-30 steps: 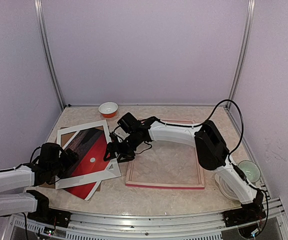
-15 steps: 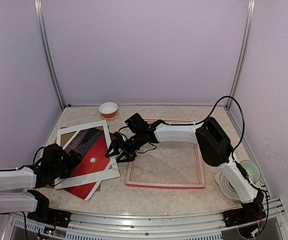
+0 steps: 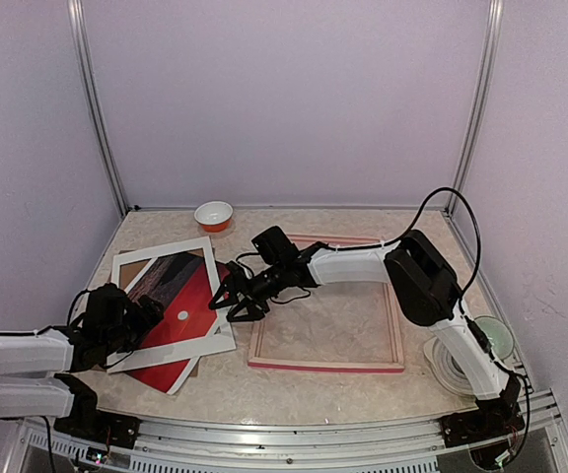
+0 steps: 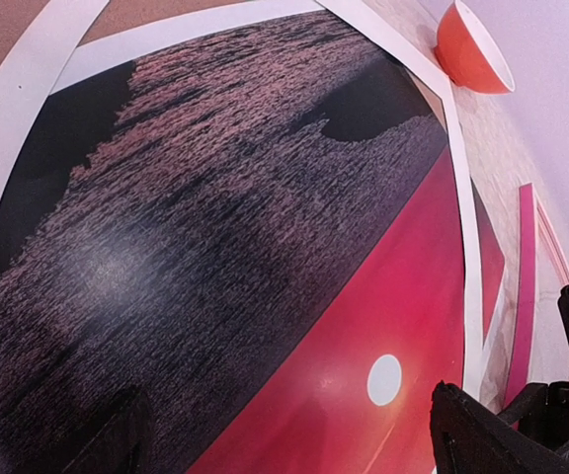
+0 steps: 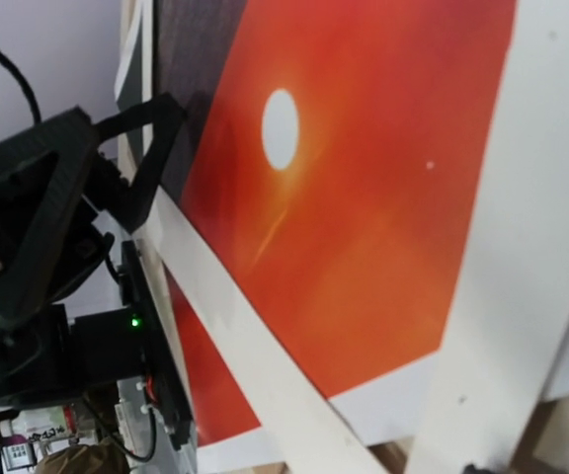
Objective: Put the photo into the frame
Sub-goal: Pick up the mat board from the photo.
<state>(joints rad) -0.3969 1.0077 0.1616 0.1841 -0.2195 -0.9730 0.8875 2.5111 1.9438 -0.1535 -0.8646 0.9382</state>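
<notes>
Lying over the photo (image 3: 190, 291), a white border (image 3: 161, 247) covers its edges. The left gripper (image 3: 146, 317) and right gripper (image 3: 227, 299) sit at the border's sides, fingers spread apart. The frame (image 3: 323, 365) lies just beside it, and an orange bowl (image 3: 214, 214) sits behind.

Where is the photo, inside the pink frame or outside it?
Outside. The photo lies left of the frame, under a white mat; the frame's opening shows only tabletop.

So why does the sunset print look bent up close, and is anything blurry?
Left wrist view: the wide lens bows the photo and white mat edges; soft sheen on the dark water. Right wrist view: the nearest mat strip is soft. Top view: even light, no glare.
</notes>
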